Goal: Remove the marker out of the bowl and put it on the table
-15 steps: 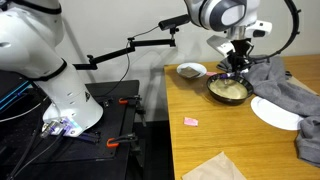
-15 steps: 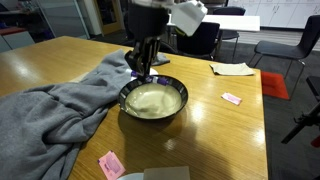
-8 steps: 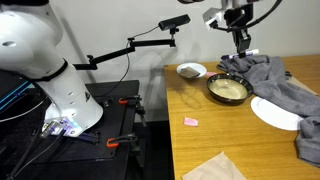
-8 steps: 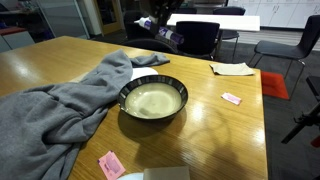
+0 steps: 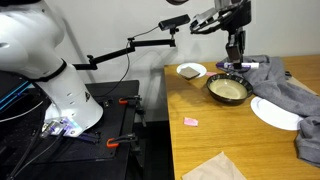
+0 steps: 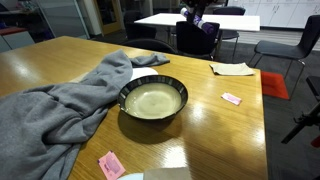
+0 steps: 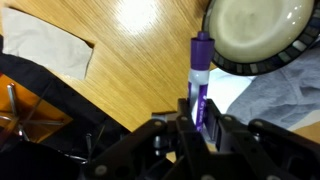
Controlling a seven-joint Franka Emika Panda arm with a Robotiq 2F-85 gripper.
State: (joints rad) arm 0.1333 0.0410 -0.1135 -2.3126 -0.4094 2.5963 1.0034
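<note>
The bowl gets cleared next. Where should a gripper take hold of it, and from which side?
Pinch the rim of the bowl from above, one finger inside, one outside, on the side away from the grey cloth lying beside it. It stands upright, empty, and probably too wide to span.

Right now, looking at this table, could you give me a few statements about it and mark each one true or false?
1. The marker lies in the bowl. False: the marker is clamped in the jaws, outside the bowl.
2. The bowl is empty. True.
3. A grey cloth lies right beside the bowl. True.
4. The pink block sits on a white plate. False: the pink block lies on the bare table.
</note>
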